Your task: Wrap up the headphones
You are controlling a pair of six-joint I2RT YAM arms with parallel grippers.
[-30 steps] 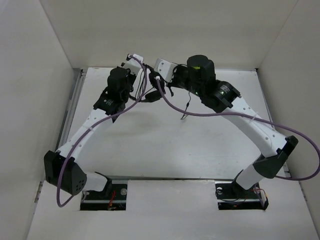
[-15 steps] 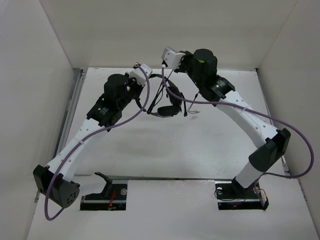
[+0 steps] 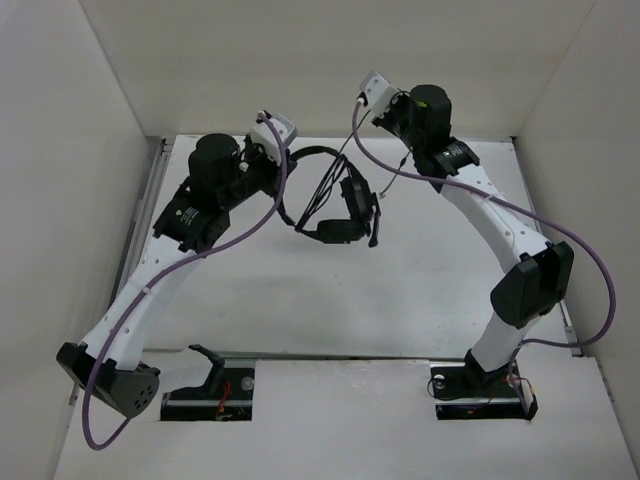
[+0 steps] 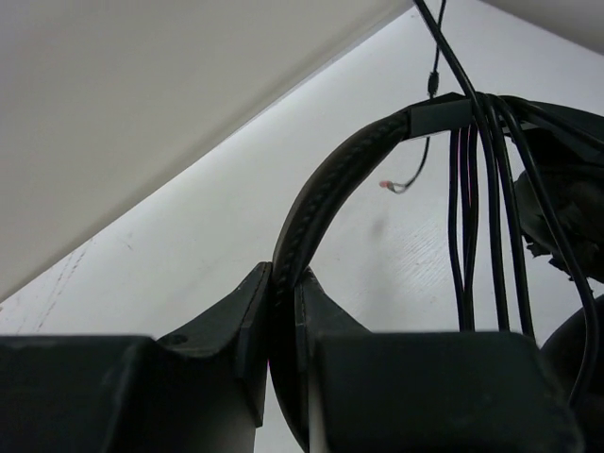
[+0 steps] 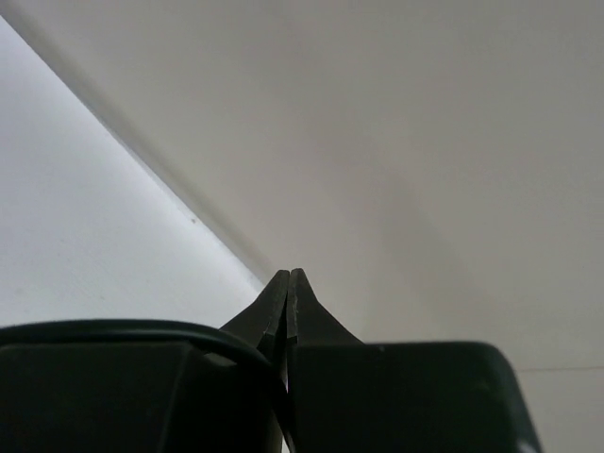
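Note:
The black headphones (image 3: 340, 208) hang above the middle of the back of the table. My left gripper (image 3: 284, 160) is shut on their thin headband (image 4: 330, 179), which runs up and to the right from between my fingertips (image 4: 283, 279). Several turns of the thin black cord (image 4: 481, 217) lie over the headband near an earcup (image 4: 566, 226). The cord's loose end with a pinkish plug (image 4: 385, 185) dangles behind. My right gripper (image 3: 388, 113) is raised near the back wall. It is shut (image 5: 287, 276) on the cord (image 5: 142, 330), which stretches down to the headphones.
White walls close in the table (image 3: 400, 290) at the back and both sides. Thick purple arm cables (image 3: 420, 185) loop beside both arms. The back wall fills most of the right wrist view (image 5: 425, 142).
My right gripper has come down and moved back and right, drawing the cord taut. My left gripper has shifted right with the headband, and the headphones now hang in plain view between the arms.

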